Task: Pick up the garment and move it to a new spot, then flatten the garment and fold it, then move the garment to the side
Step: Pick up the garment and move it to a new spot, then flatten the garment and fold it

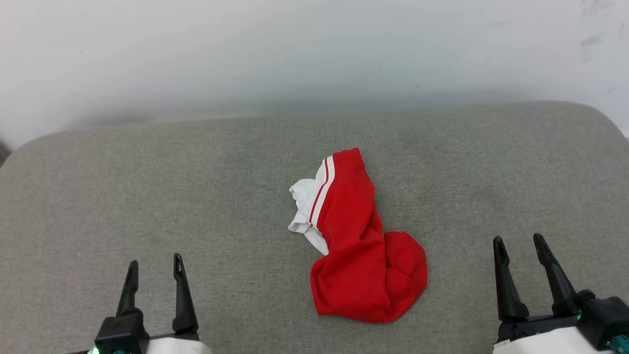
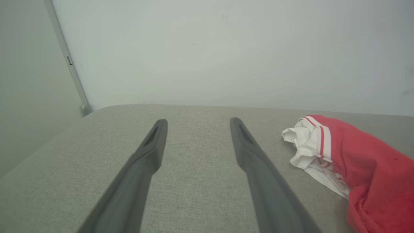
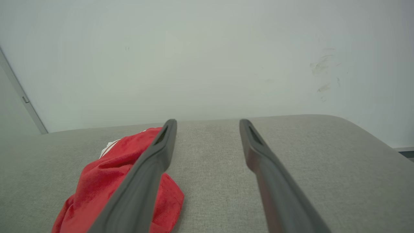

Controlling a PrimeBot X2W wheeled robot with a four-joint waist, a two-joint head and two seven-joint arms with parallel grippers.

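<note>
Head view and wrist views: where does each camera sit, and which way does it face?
Head view: from the head, down onto the garment on the grey surface; left claw and right claw below.
Left wrist view: along the open left claw toward the wall.
Right wrist view: along the open right claw.
Shared: the garment.

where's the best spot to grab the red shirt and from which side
Probably the bunched red lobe at the red shirt's near end, closest to the right pincer. Its folds stand up off the grey cushion, so come down from above, on the robot's right, with the open pincer straddling a ridge.
</note>
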